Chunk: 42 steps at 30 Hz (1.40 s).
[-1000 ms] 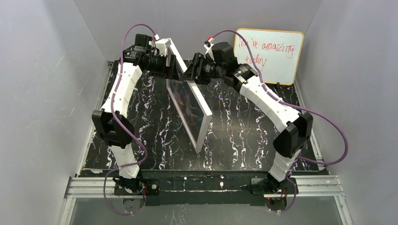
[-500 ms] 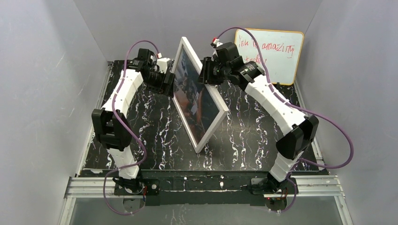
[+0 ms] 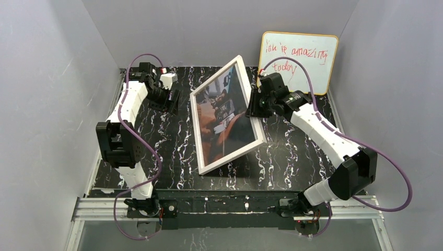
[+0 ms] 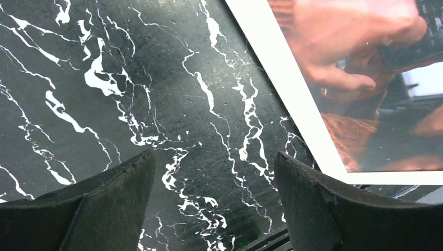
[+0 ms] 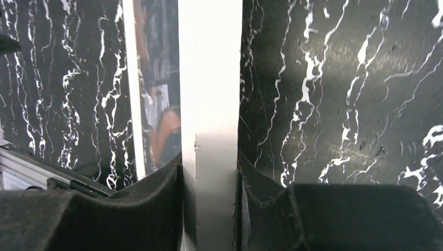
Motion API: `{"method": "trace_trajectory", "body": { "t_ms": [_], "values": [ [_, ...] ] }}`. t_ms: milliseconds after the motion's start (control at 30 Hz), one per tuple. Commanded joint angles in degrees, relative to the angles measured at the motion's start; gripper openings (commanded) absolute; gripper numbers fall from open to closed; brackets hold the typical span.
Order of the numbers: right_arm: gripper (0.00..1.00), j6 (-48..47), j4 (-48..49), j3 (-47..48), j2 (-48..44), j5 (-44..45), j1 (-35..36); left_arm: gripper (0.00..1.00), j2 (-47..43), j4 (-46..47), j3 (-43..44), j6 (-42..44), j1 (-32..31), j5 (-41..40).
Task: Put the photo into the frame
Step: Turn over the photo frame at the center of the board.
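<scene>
The white frame (image 3: 195, 130) leans tilted above the black marble table, face up, its near left corner low and its far right side raised. Inside its rim shows the photo (image 3: 227, 115), dark with orange-brown tones. My right gripper (image 3: 253, 104) is shut on the frame's right edge; in the right wrist view the white edge (image 5: 209, 78) runs straight between the two pads of the gripper (image 5: 209, 162). My left gripper (image 3: 172, 102) hangs open to the left of the frame, apart from it. Its wrist view shows the gripper (image 4: 214, 154) holding nothing, with the frame's rim (image 4: 282, 78) and the photo (image 4: 365, 68) at the upper right.
An orange-rimmed whiteboard (image 3: 298, 60) with red writing leans on the back wall behind the right arm. Grey walls close in the table on the left, right and back. A metal rail (image 3: 224, 206) runs along the near edge.
The frame swung from standing on edge between both grippers down toward the right, face up. My left gripper drew away left. My right gripper went down and right with the edge, its jaws narrowing.
</scene>
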Motion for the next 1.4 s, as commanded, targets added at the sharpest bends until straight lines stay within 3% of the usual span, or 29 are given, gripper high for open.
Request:
{"method": "trace_trajectory", "body": {
  "t_ms": [0,133,367,600,900,1167,1367],
  "values": [
    [0.37,2.01,8.29,-6.78,-4.39,-4.0,-0.93,0.82,-0.35,-2.28,-1.84,3.88,0.78,0.95],
    [0.37,5.48,17.4,-15.47,-7.2,-9.43,-1.58,0.83,-0.76,-2.46,-3.65,5.57,1.21,0.57],
    [0.39,14.46,41.98,-32.05,-9.16,-20.71,-3.94,0.83,-1.14,-4.43,-6.11,8.98,1.95,0.89],
    [0.42,19.29,55.02,-37.8,-4.04,-24.56,-5.0,0.84,-0.78,-4.7,-7.29,10.08,3.95,0.62],
    [0.59,24.02,69.35,-43.78,5.03,-25.54,-6.59,0.85,0.81,-5.09,-7.15,11.71,5.77,-0.51],
    [0.7,25.88,75.15,-44.16,13.56,-32.92,-8.86,0.85,2.04,-4.82,-8.17,13.92,8.37,-1.5],
    [0.9,16.97,54.11,-39.23,9.58,-23.1,-9.01,0.86,2.38,-2.56,-10.63,13.97,8.93,-2.49]
  ]
}}
